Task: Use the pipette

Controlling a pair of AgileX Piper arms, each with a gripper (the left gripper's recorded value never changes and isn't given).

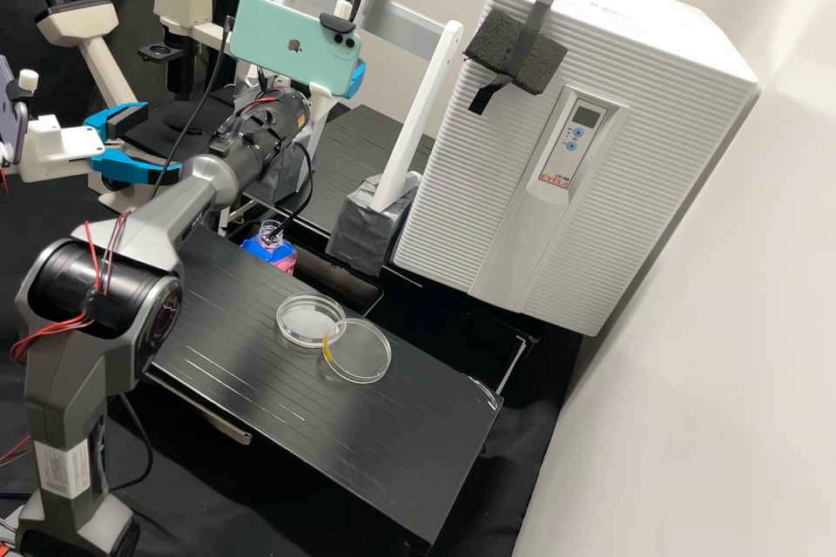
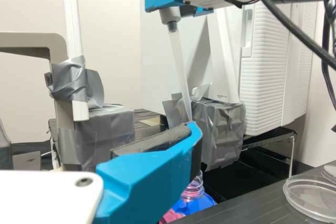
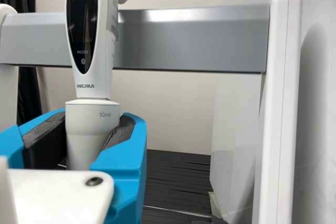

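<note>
Right gripper (image 3: pixel 89 145) pinching pipette (image 3: pixel 92 35) by lower barrel. Pipette tip (image 2: pixel 178 72) slants down toward bottle (image 2: pixel 197 195) of pink liquid. Left gripper (image 1: pixel 150 141) spread, holding nothing. I'd lower slowly, centre tip over neck, keep clear of rim, then draw.

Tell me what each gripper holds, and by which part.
Right gripper clamps the pipette by its white lower barrel, fingers on either side. Left gripper is open, holding nothing.
</note>
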